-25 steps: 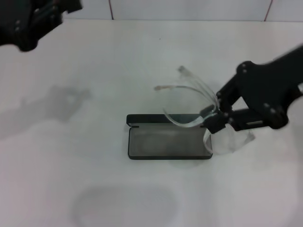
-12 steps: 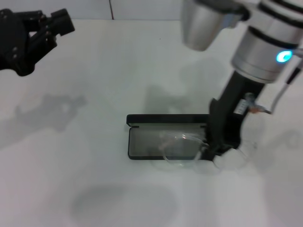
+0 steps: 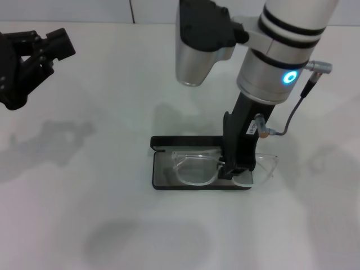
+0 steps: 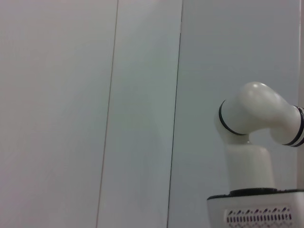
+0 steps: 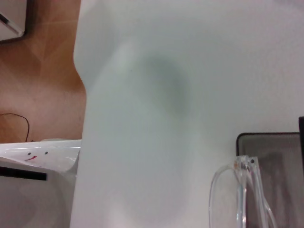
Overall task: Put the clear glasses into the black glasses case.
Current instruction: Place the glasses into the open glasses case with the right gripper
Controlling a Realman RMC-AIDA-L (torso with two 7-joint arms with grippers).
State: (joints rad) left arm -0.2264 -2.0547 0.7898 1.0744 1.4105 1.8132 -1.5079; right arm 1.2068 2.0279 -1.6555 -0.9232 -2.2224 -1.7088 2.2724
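From my seat, the black glasses case [image 3: 185, 179] lay open near the centre of the head view, flat and matte, a rounded rectangle with a dull grey lining and its lid [image 3: 188, 140] lying back toward the top of the frame. The clear glasses [image 3: 197, 167] sat over the tray — fully transparent plastic, two lenses with soft curved edges. The left lens was held above the case; the right end [image 3: 265, 166] hung out past the case's right rim, over the white table [image 3: 84, 197], which was smooth and faintly glossy, with grey shadows on it.

The right gripper [image 3: 232, 171] stood at the case's right end, pointing straight down from a white and silver arm with black bands and a lit blue ring [image 3: 290, 77] that came in from the upper right of the frame. Its black fingers were drawn narrow onto the glasses near the bridge, holding them. In the right wrist view I could see the clear frame [image 5: 240, 194] and a corner of the case [image 5: 270, 156] at the lower right.

The left gripper [image 3: 42, 48] hung in the upper left of the head view, well apart from the case, black and angular, its jaws nearly shut.
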